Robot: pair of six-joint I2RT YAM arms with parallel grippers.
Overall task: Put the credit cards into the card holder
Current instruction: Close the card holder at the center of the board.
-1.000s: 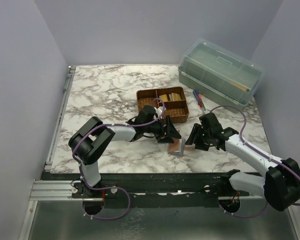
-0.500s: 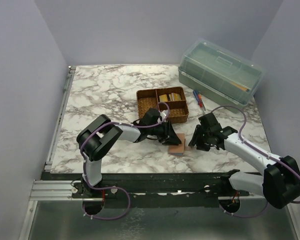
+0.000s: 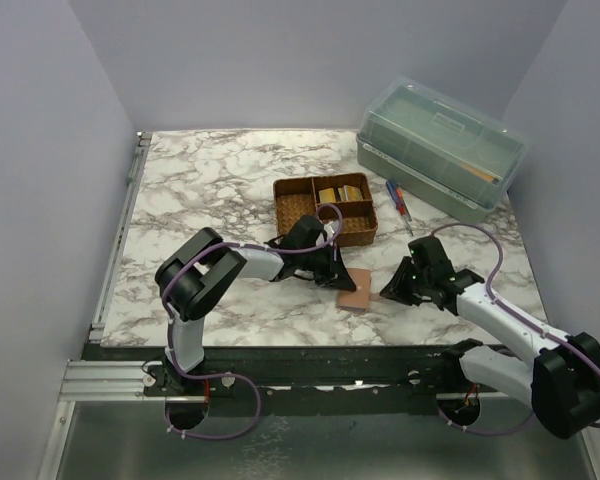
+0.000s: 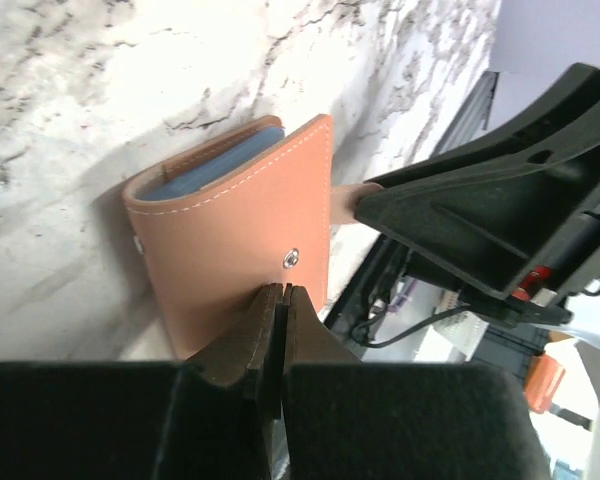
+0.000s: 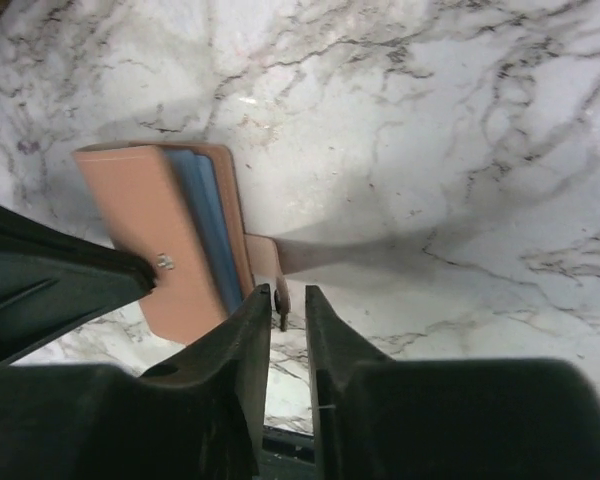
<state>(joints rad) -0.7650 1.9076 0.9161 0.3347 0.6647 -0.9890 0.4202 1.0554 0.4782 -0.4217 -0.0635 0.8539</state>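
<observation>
Left wrist: left gripper [image 4: 282,295], clenched empty, touches the card holder [image 4: 230,220]; right gripper [image 5: 285,300] is closing on its tab [image 5: 264,258].

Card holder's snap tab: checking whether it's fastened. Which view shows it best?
Right wrist: the snap tab sticks out unfastened from the card holder. Left wrist shows only a sliver; top external, a speck.

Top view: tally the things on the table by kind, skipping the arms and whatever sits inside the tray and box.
wallet: 1
tray: 1
box: 1
pens: 2
Total: 5
</observation>
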